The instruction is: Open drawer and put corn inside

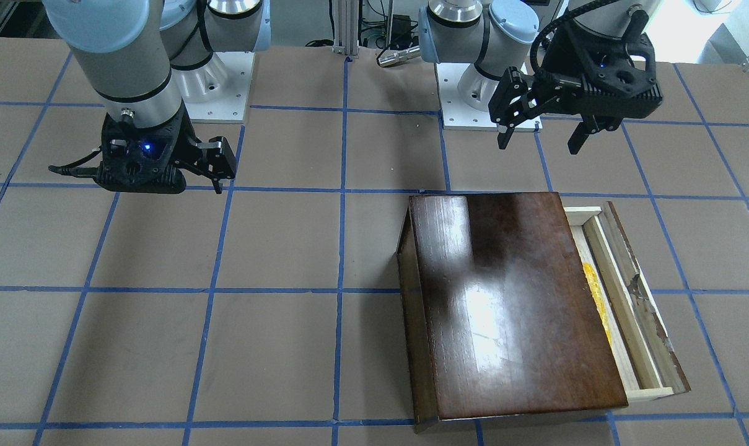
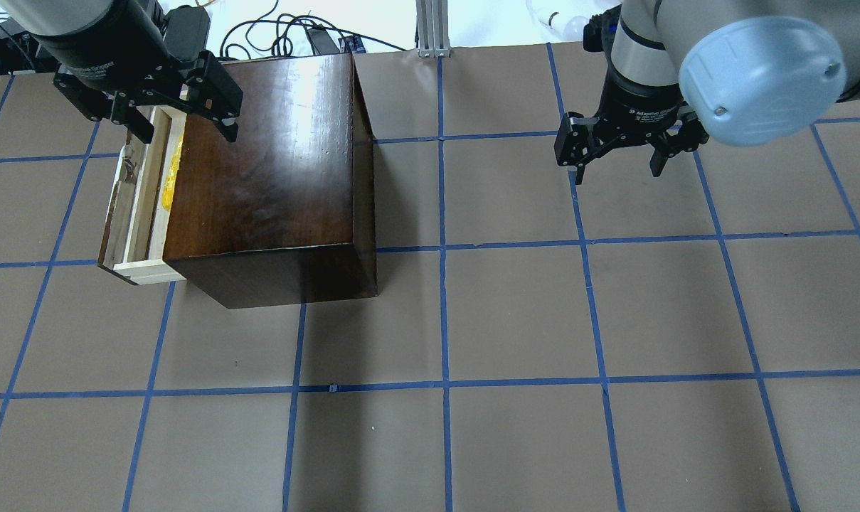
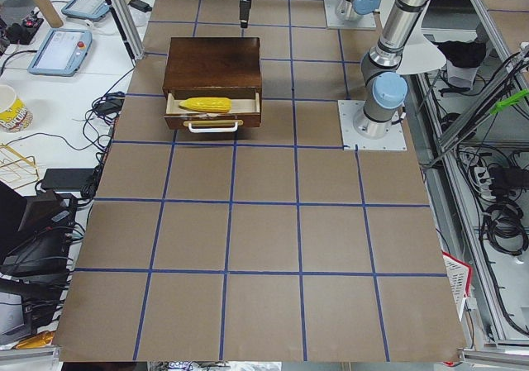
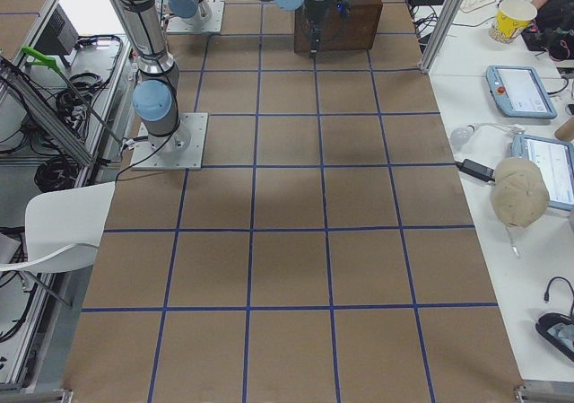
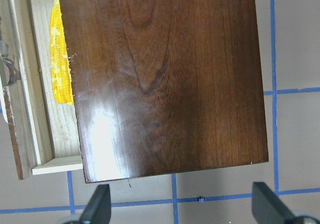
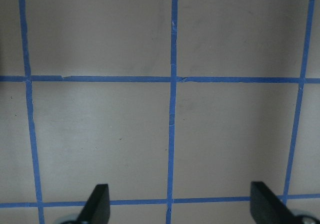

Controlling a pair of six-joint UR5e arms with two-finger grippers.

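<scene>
— Where's the corn (image 2: 170, 178)?
— In the drawer (image 2: 139, 206), which is pulled partly out of its box (image 2: 266, 171). My left gripper (image 2: 186, 131) hangs released above the box, and my right gripper (image 2: 617, 173) hangs released over the counter (image 2: 515, 320).

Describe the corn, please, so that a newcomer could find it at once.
Find the big dark wooden box on the brown table. A pale drawer sticks out of one side, and the corn lies inside it. It is the only bright yellow thing there, a small bumpy cob.
</scene>
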